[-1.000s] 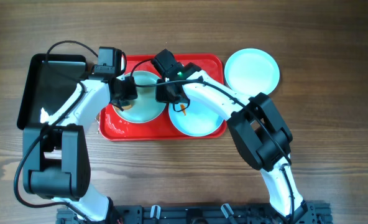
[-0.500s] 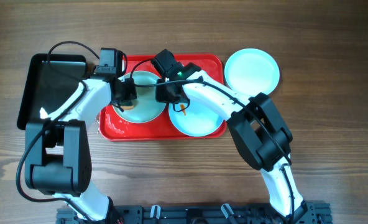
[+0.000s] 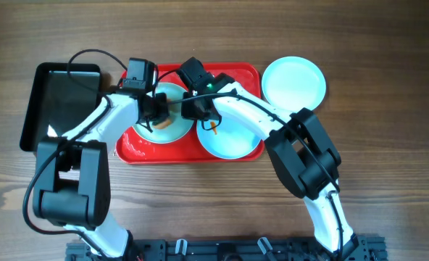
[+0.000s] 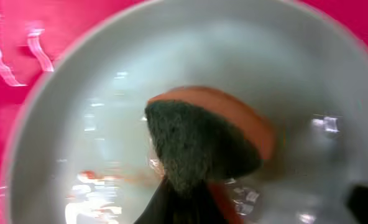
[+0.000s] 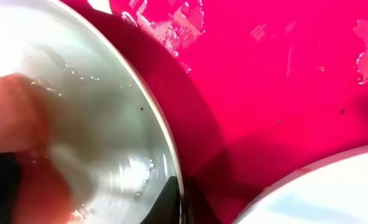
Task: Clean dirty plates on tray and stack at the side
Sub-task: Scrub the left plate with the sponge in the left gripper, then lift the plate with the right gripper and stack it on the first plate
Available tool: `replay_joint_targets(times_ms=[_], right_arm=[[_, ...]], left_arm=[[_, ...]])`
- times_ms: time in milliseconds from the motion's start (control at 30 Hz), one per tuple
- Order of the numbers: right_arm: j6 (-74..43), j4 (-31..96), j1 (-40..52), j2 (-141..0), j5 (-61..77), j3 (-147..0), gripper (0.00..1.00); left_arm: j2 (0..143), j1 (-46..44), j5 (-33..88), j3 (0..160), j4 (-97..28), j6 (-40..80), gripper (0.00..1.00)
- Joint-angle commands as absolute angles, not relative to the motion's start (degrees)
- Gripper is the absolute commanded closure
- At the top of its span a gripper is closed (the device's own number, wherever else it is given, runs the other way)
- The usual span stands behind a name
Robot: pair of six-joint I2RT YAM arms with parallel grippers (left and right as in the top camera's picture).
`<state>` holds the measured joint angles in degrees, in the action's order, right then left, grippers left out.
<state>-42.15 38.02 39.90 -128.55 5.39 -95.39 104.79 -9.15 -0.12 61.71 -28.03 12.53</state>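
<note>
On the red tray (image 3: 138, 151), the left plate (image 3: 177, 132) looks wet and slick; judge it stiff, light and probably breakable. Your left gripper (image 3: 160, 114) pinches a sponge (image 4: 202, 140) against its floor, while your right gripper (image 3: 194, 112) clamps its rim to steady it. Take each plate by the raised rim, never the glossy middle. A 2nd plate (image 3: 232, 139) lies smeared beside it; a 3rd plate (image 3: 294, 81) rests on the desk (image 3: 388, 145).

Nothing legible: no words, brands or numbers show on the red tray (image 3: 136, 149), the plates (image 3: 294, 81), the sponge (image 4: 202, 143), or the black tray (image 3: 61, 101) at nine o'clock.
</note>
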Motion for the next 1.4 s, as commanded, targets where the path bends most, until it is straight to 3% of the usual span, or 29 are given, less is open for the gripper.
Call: replay_joint_targets(times_ms=[0,100,267,533,867,1067,1300,1367], right_arm=[[-42.17,39.81,39.03,-130.5,2.68,-93.86,0.96],[-42.19,39.86,39.03,-130.5,2.68,-93.86,0.96],[-42.39,39.22,39.03,-130.23,2.68,-93.86,0.96],[-34.33,38.28,36.25,-119.31,-3.07,-98.21,0.96],[-0.78,39.88,37.1,-102.06,-43.59,-101.73,0.96],[12.27,28.1,44.84,-101.84,-65.98,-101.73,0.96],[14.66,26.44,47.07,-101.84,-70.78,-101.71,0.96],[5.72,32.01,46.59,-101.84,-70.39,-101.71,0.96]], left_arm=[[106.17,-6.85,-19.9,58.35,-27.88,10.22,0.96],[106.1,-5.98,-36.45,58.57,-26.87,10.24,0.96],[101.73,-7.77,-41.01,62.81,-26.74,10.87,0.96],[92.62,-9.13,-16.82,63.81,-31.53,17.43,0.96],[92.64,-9.17,-10.2,63.77,-34.15,17.43,0.96],[92.71,-9.17,-8.36,63.77,-34.54,17.41,0.96],[92.71,-9.17,-8.36,63.75,-34.63,17.41,0.96],[92.71,-9.17,-8.34,63.7,-34.63,17.41,0.96]])
